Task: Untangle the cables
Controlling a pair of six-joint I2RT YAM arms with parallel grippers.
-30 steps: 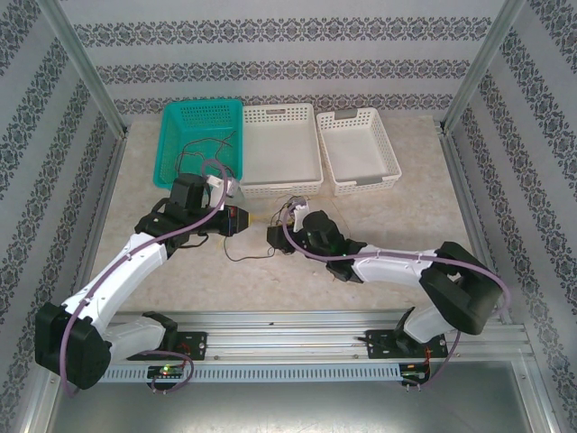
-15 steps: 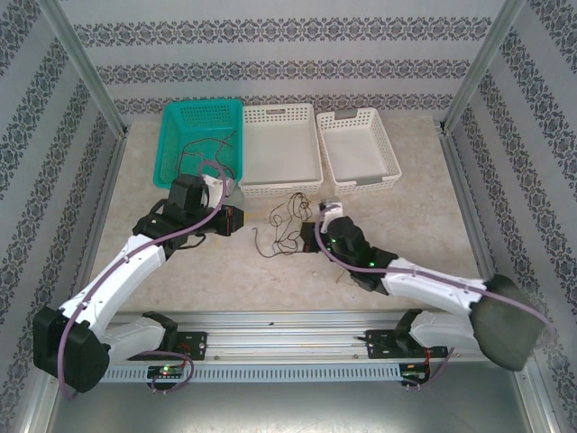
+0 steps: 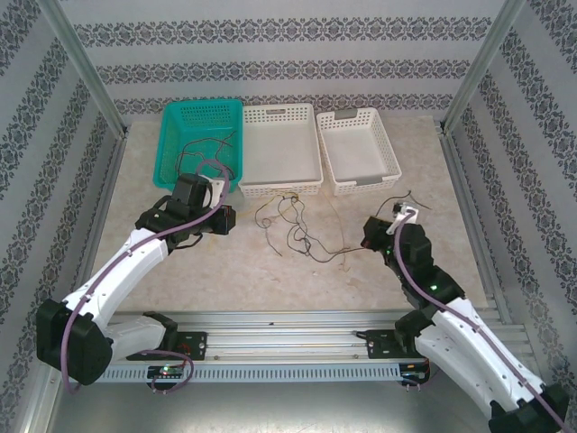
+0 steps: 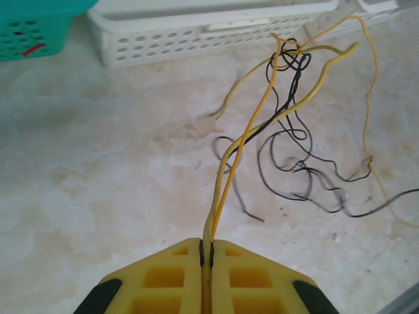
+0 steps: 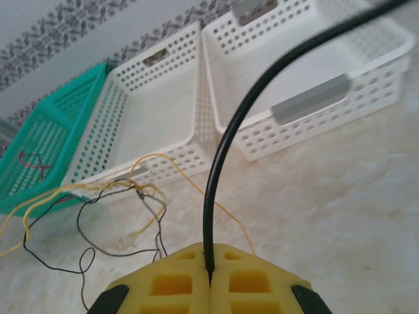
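Note:
The cables (image 3: 297,225) lie as a loose tangle of yellow, orange and black wires on the marble table, in front of the middle white basket. My left gripper (image 3: 227,219) is left of the tangle. In the left wrist view the left gripper (image 4: 206,252) is shut on a pale yellow and an orange cable (image 4: 226,170), which run up to a knot (image 4: 291,59). My right gripper (image 3: 368,236) is off to the right. In the right wrist view the right gripper (image 5: 209,268) is shut on a black cable (image 5: 222,150) that arcs upward out of the jaws.
A teal basket (image 3: 171,135) at the back left holds a few more thin wires (image 3: 206,142). Two white baskets (image 3: 281,110) (image 3: 356,115) stand beside it along the back. Metal frame posts and patterned walls close in the sides.
The right gripper has shut on the black cable and pulled back to the right. The tangle has been drawn out across the table. The left gripper has barely moved.

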